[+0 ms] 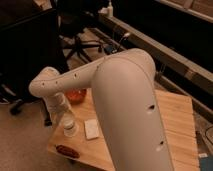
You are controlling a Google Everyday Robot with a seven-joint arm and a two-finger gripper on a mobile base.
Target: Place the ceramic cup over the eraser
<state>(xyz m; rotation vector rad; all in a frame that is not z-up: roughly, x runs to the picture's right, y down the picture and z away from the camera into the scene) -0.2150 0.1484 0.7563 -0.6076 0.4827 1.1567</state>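
My gripper (63, 115) sits lower left of frame, just above the ceramic cup (70, 129) (grip state: cannot tell).

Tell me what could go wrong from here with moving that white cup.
The gripper is low beside the cup, which stands near the table edge; a nudge could knock it off.
The arm hides the eraser, so the target spot cannot be checked.
The orange bowl and white block sit close by and could get bumped.
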